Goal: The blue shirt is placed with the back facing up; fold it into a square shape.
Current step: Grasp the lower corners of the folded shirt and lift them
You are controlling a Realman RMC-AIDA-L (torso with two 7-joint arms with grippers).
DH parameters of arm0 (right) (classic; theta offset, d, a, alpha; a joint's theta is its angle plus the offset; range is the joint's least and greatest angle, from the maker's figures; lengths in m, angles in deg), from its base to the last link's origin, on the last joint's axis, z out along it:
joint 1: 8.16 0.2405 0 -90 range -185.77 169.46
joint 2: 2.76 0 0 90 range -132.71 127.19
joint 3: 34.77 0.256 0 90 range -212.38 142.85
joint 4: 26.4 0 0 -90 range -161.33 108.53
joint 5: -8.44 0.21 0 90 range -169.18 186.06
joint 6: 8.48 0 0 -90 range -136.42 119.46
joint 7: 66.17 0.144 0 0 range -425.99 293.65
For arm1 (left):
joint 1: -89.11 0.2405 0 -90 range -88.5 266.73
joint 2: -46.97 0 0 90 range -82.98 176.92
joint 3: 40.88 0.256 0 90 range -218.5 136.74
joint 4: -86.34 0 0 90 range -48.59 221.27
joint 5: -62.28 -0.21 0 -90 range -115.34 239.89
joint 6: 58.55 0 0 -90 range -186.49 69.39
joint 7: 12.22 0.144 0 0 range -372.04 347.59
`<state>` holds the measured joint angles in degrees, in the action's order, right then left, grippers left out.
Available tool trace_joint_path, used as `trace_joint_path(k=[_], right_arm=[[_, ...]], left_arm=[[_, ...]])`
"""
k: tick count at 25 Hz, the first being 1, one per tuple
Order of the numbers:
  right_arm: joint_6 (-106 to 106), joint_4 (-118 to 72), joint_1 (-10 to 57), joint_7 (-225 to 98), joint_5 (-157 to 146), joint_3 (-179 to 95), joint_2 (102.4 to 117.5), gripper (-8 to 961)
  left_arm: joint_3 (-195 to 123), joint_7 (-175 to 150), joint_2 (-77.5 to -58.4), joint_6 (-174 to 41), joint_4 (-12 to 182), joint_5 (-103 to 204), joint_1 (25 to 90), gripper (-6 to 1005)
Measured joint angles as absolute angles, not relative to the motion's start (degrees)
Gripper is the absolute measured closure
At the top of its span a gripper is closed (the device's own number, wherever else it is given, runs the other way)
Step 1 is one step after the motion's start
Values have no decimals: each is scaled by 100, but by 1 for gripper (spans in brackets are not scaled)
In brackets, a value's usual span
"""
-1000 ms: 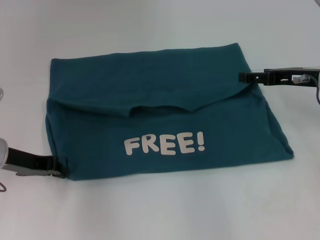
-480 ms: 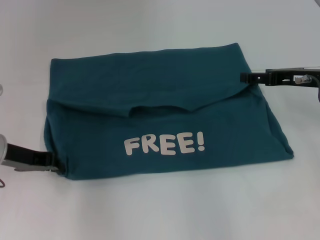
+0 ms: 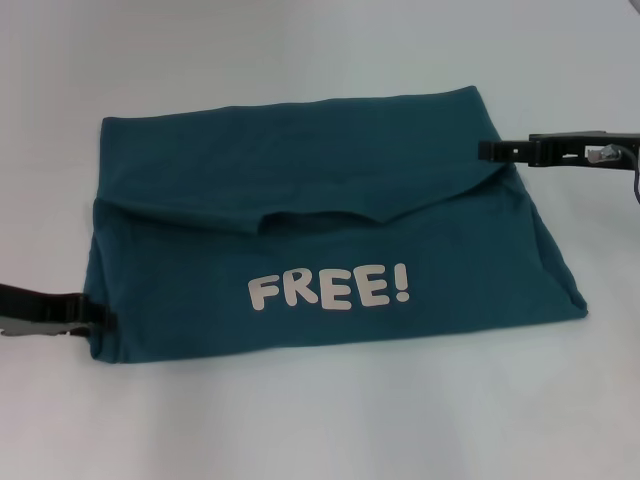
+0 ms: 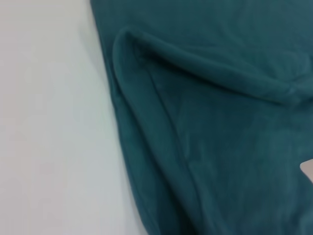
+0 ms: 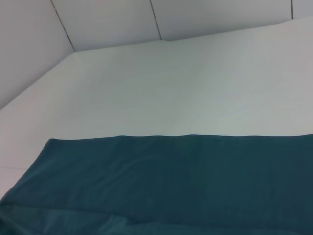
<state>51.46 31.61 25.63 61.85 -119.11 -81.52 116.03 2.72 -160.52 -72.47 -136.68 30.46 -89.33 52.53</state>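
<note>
Left gripper [image 3: 100, 322] sat at the eight o'clock corner of the dark teal-blue soft knit shirt [image 3: 320, 220], its black tip touching the cloth edge; I could not tell whether its fingers were apart or pinched on fabric. Right gripper [image 3: 487, 151] lay level at two o'clock, its tip at the shirt's right edge, and its grip I could not tell either.

I found the shirt at the centre of the plain white table [image 3: 320, 420], folded into a wide, slightly skewed rectangle — a flap doubled over the top, white "FREE!" lettering [image 3: 328, 289] showing on the near panel. As I judged it, most of the folding was done; squaring the shape and tidying the flared four o'clock corner remained.

Fabric looked matte and limp, with soft rolled folds and a stitched hem visible in the left wrist view.
</note>
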Motion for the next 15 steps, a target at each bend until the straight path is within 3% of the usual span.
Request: trace_joint_path(k=[6, 9, 15], right_arm=[[5139, 3161, 2577, 6230, -11912, -8153, 11580, 29], [5122, 3161, 2578, 6231, -11912, -8152, 11579, 29], [5100, 3161, 2587, 6233, -11930, -8157, 11583, 29]], left_arm=[[270, -16237, -7258, -13717, 2892, -9184, 5358, 693], [271, -16317, -7265, -13729, 2871, -9226, 5377, 462], [272, -16356, -7265, -13889, 2903, -9229, 5324, 207]])
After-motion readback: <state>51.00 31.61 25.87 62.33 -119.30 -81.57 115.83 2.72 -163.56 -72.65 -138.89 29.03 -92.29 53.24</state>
